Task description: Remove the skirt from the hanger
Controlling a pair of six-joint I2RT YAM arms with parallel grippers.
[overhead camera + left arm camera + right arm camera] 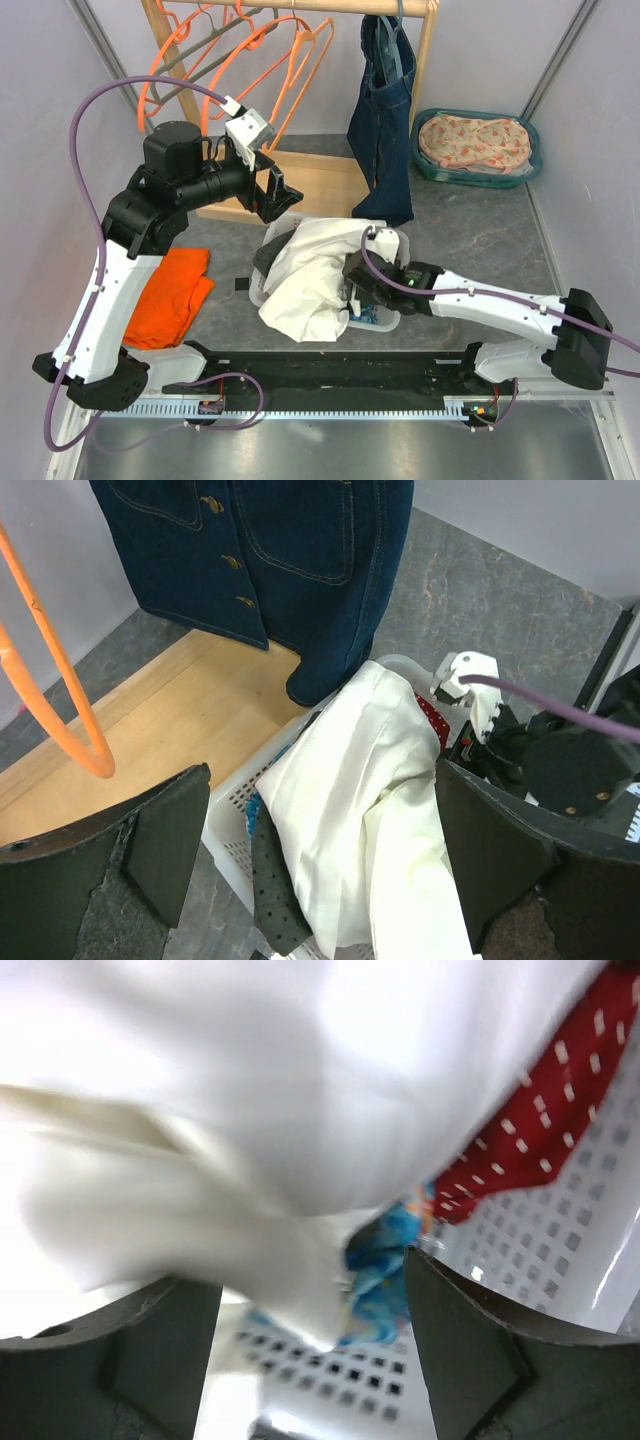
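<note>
We see the denim skirt (383,120) hanging beyond a laundry basket (232,825) heaped with a white garment (310,280) — left gripper (278,197) and right gripper (310,1280) both spread.

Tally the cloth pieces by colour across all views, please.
Dark blue denim skirt: 1
White garment: 1
Orange cloth: 1
Floral cloth: 1
Red spotted cloth: 1
Bright blue cloth: 1
Dark dotted cloth: 1
Total: 7
</note>
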